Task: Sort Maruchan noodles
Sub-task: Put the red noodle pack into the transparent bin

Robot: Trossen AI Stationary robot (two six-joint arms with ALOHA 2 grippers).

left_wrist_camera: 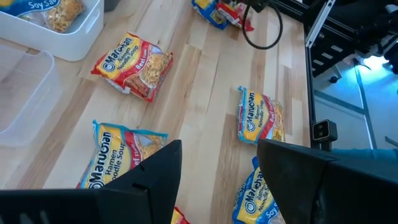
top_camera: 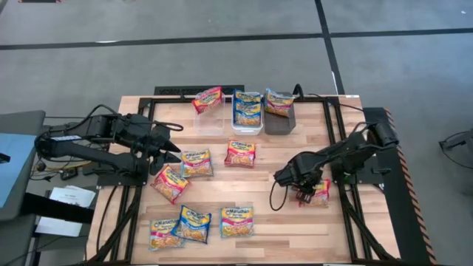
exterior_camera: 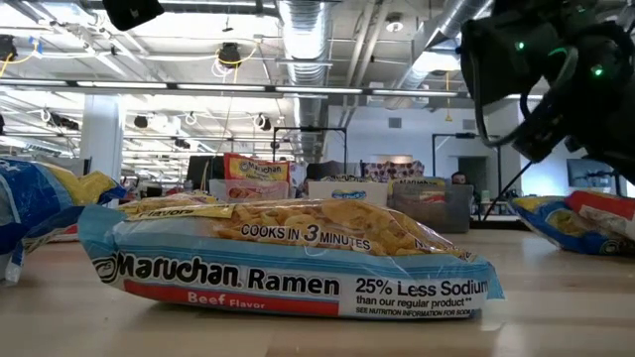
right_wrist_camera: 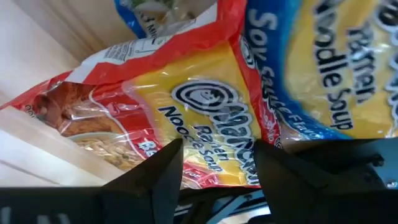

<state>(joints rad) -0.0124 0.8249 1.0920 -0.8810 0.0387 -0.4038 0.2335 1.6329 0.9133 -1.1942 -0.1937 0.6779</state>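
Picking is the step in hand: the right claw (top_camera: 306,193) hangs low over a red packet (top_camera: 319,192) at the right side of the wooden surface (top_camera: 284,229), its fingers spread and holding nothing. In the right wrist view that red packet (right_wrist_camera: 186,118) lies directly beneath and between the fingers, partly overlapping a blue packet (right_wrist_camera: 336,68) just beside it. The next move, as I judge it, calls for closing on the red packet alone and carrying it to the bins (top_camera: 247,111) far ahead of the claw. The packet looks nearly square, so its long axis is hard to tell; its printed name runs slantwise across the gap between the fingers. The left claw (top_camera: 171,145) waits above the left side, also spread and empty, with a beef packet (top_camera: 196,162) just below it. More packets lie scattered on the near part of the surface, well apart from the right claw.
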